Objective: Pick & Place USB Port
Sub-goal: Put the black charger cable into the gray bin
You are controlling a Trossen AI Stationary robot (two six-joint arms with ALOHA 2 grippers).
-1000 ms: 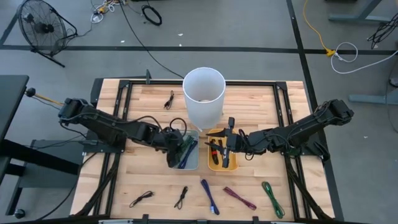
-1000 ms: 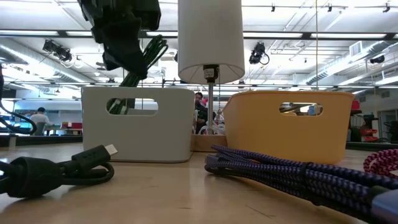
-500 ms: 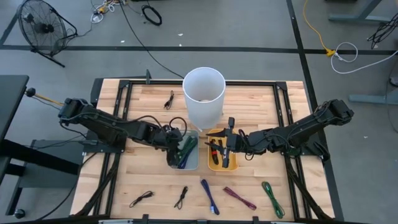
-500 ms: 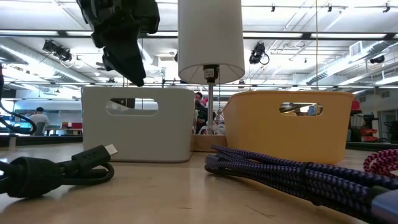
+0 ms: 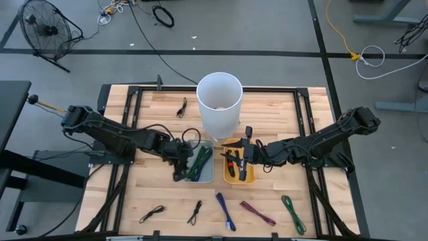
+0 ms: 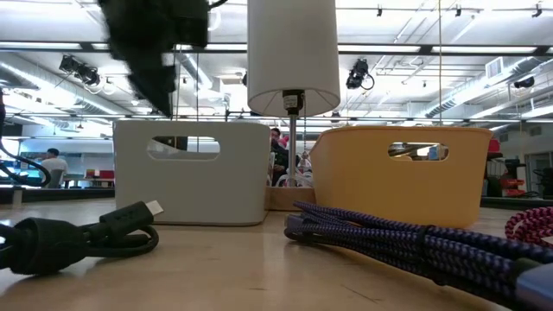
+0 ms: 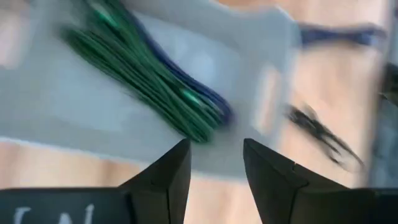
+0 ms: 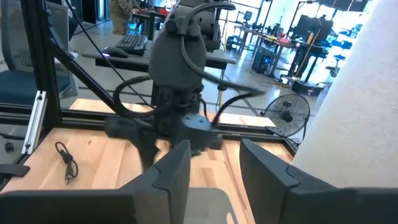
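A bundled green USB cable (image 5: pixel 199 163) lies in the grey bin (image 5: pixel 209 177), on top of a blue cable (image 7: pixel 205 93), and no gripper touches it. My left gripper (image 5: pixel 179 169) hovers open over the bin's left rim, pointing steeply down; in the left wrist view the green cable (image 7: pixel 149 81) lies beyond its open fingers (image 7: pixel 216 155). My right gripper (image 5: pixel 243 159) waits open above the orange bin (image 5: pixel 249 178), pointing level toward the left arm, with nothing between its fingers (image 8: pixel 214 158).
A tall white-shaded lamp (image 5: pixel 219 100) stands just behind the two bins. Loose cables lie along the near edge: two black (image 5: pixel 152 213) (image 5: pixel 195 211), a blue (image 5: pixel 225 211), a purple (image 5: pixel 257 213) and a green (image 5: pixel 292 213). Another black cable (image 5: pixel 182 107) lies at the far side.
My left gripper has opened and let go of the green cable. The cable hung above the grey bin and has fallen into it. The gripper has then tipped and turned a little toward the table's left. My right gripper has kept still.
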